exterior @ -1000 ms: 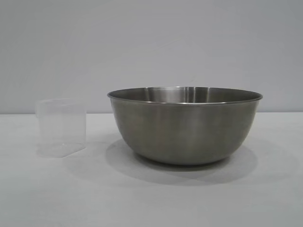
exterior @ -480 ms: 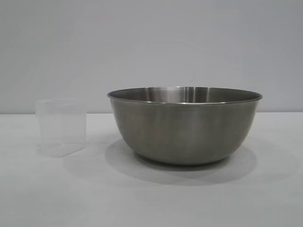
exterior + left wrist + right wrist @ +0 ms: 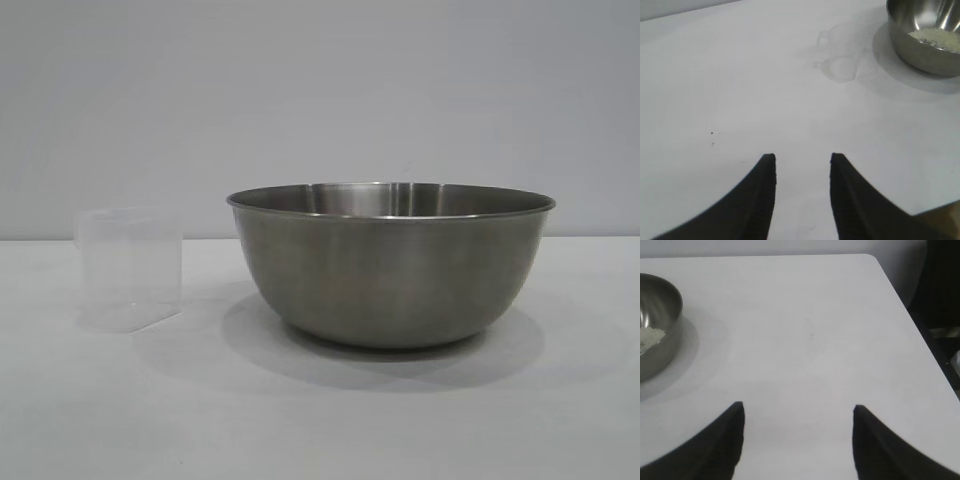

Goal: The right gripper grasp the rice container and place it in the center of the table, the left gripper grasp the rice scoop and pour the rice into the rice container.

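Observation:
The steel rice container [image 3: 390,265] stands upright on the white table [image 3: 320,420], right of centre in the exterior view. Rice [image 3: 937,39] lies on its bottom; it also shows in the right wrist view [image 3: 650,337]. The clear rice scoop [image 3: 130,268] stands upright to the container's left, a little apart from it; it looks empty [image 3: 840,62]. My left gripper [image 3: 802,160] is open and empty over bare cloth, well back from the scoop. My right gripper [image 3: 799,407] is open and empty over bare cloth, away from the container [image 3: 655,335]. Neither gripper shows in the exterior view.
The table's edge and rounded corner [image 3: 875,260] show in the right wrist view, with dark equipment [image 3: 940,290] beyond it. A plain grey wall [image 3: 320,100] stands behind the table.

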You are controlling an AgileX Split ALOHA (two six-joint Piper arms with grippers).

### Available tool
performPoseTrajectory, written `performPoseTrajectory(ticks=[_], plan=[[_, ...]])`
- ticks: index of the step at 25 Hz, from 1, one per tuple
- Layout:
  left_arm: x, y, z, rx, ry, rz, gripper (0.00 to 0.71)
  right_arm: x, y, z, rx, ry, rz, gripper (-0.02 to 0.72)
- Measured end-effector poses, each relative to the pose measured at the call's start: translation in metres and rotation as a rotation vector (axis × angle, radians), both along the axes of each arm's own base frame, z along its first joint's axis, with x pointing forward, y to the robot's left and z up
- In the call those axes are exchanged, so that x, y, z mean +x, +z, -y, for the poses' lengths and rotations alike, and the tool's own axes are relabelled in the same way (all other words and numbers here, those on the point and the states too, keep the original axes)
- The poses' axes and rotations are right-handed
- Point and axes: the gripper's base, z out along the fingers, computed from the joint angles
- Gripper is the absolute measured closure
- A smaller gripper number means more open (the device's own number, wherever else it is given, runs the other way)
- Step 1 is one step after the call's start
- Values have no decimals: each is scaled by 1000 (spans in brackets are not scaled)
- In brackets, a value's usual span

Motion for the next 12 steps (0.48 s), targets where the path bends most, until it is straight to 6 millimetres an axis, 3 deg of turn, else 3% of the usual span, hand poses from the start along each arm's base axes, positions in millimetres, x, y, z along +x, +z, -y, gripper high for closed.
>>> performPoseTrajectory(ticks=[12], plan=[[1,0,1,0,50,0,508,0,0,0,0,0,0,305]])
